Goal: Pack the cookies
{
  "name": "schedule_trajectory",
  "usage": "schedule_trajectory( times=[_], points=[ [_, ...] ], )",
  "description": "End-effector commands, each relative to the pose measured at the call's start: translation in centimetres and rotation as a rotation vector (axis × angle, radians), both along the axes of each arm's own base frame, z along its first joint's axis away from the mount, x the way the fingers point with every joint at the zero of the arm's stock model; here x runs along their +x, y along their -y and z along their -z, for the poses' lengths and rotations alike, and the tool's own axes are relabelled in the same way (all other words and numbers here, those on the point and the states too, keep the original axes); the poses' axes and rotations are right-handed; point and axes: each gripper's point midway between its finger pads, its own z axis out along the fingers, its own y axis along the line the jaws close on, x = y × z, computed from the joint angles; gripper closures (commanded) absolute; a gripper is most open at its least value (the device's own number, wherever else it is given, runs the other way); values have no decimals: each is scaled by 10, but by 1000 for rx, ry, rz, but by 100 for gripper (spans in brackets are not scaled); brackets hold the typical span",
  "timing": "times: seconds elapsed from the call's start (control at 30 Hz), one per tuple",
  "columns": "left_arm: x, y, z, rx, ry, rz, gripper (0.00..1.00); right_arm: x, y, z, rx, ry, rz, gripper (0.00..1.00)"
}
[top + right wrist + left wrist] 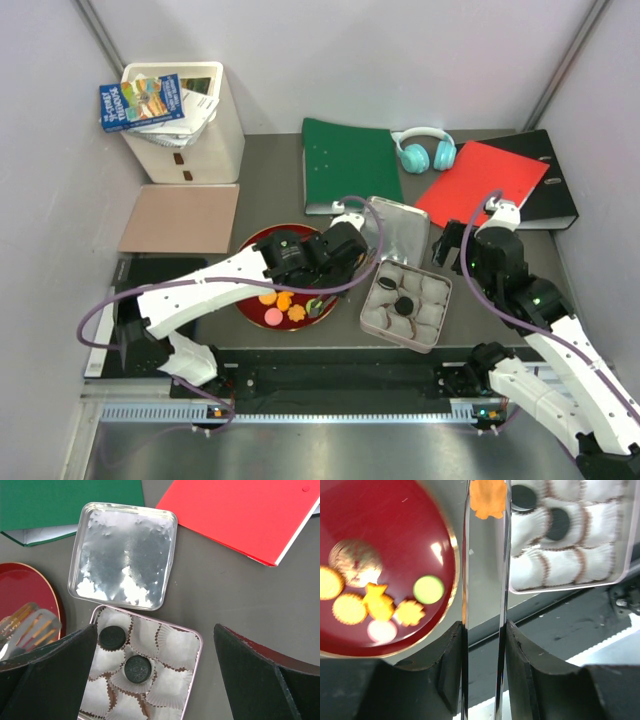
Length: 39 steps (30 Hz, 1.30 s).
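The left gripper [484,647] clamps the tongs [32,626], which pinch an orange flower cookie [488,499]. The tin [199,645] lies at 3 o'clock, nearest this arm. The right gripper [155,675] hovers agape and empty.

Bright, even light glints off the tin lid [125,555], while the red plate [385,510] looks soft and blurred.

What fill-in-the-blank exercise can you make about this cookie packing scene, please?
The tongs hold an ___ flower cookie.
The tin holds ___ black cookies.
The other cookies lie on a ___ plate.
The right gripper is ___.
Missing words: orange, two, red, open.
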Motion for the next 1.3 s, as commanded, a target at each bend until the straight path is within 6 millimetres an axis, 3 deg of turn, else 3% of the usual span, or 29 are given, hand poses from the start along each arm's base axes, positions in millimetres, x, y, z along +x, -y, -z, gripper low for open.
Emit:
schedule_trajectory(
  times=[0.0,0.27,0.8,1.1,1.27],
  points=[
    [-5,38,-20,-93,36,113,76,3,4,-15,-3,36,19,1],
    [-29,53,-8,-86,7,189,75,3,2,-11,2,25,15,1],
    [-30,42,11,-32,-11,158,72,0,1,-8,15,20,11,1],
    [-27,41,12,-24,5,148,50,1,-1,-8,17,20,3,1],
    [-24,41,9,-23,18,147,45,3,-2,-9,20,23,0,1]
  ],
)
